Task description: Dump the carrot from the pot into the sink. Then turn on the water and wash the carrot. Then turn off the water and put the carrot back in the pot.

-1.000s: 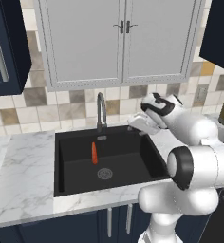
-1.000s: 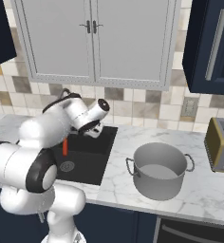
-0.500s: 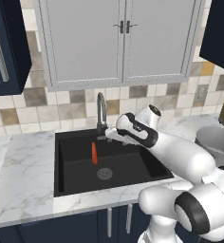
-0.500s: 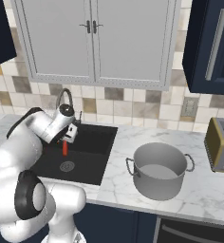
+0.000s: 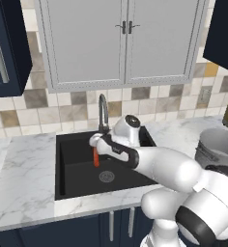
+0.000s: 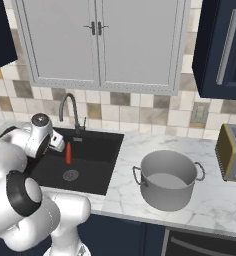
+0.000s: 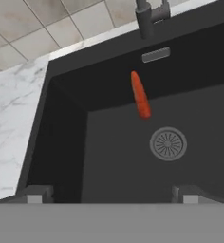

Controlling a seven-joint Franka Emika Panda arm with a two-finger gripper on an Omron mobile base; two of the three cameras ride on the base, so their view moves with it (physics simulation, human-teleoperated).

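Hand view looks down into the sink (image 7: 61, 142), where the carrot (image 7: 140, 95) lies at the foot of the back wall, between the drain (image 7: 168, 144) and the faucet (image 7: 147, 16). Its long axis runs from the back wall toward the drain, thin tip toward the wall and faucet, thicker end toward the drain, just short of it and not touching. The hand (image 7: 111, 193) hangs over the front of the basin with its two fingertips (image 7: 38, 193) set wide apart and nothing between them; it touches nothing, and the carrot is well clear of it. From the left base view the arm reaches across the sink (image 5: 72, 169) and the carrot (image 5: 96, 157) shows just in front of the wrist, below the faucet (image 5: 103, 112). Right base view has the carrot (image 6: 68, 153) upright in the picture above the drain (image 6: 70, 175), and the pot (image 6: 169, 179) standing on the marble bench (image 6: 135, 150) to the right of the sink (image 6: 97, 167).
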